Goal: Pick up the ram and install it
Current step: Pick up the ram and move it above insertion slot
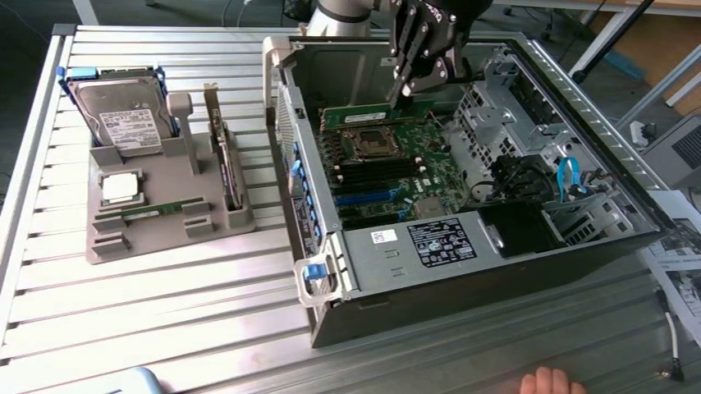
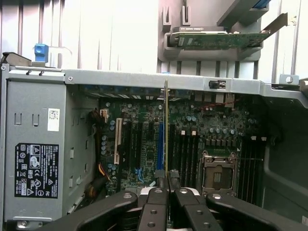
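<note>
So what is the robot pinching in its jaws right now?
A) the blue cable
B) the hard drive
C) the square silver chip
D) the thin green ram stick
D: the jaws are shut on the ram, held edge-on above the motherboard inside the case, while the hard drive and silver chip lie on the grey tray.

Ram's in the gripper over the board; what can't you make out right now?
Ram: wrist view, edge-on, faces hidden.
Slots: wrist view, the Ram's edge and the gripper cover the one beneath it; which, cannot tell.
Hand: exterior view, cut off by the bottom edge.
Label text: both views, too small.
</note>
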Controlling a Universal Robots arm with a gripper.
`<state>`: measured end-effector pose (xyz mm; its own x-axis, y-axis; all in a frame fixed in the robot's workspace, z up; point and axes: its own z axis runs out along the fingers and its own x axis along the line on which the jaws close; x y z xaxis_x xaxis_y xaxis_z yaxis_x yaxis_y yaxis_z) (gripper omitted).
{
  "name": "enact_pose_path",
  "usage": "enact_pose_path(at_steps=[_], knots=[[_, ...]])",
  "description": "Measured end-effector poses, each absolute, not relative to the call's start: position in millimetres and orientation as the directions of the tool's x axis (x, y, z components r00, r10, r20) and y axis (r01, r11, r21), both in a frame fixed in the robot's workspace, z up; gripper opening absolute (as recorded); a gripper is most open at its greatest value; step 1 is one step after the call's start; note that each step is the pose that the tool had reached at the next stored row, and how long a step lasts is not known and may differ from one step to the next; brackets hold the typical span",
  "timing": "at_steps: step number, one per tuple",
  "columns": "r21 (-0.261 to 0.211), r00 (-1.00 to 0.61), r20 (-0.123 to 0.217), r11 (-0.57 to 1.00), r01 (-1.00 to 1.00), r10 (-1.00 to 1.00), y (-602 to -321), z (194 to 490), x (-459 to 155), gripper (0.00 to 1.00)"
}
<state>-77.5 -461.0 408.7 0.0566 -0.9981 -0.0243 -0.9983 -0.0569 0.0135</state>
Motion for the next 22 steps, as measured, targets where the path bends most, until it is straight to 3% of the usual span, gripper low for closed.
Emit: enact_pose_path(at_steps=[10,22], knots=[[0.012,0.056,-0.046,-0.056,-0.998,-0.997,-461,408,-77,0.12],[0.017,0.056,-0.048,-0.056,-0.998,-0.997,-461,407,-60,0.12]])
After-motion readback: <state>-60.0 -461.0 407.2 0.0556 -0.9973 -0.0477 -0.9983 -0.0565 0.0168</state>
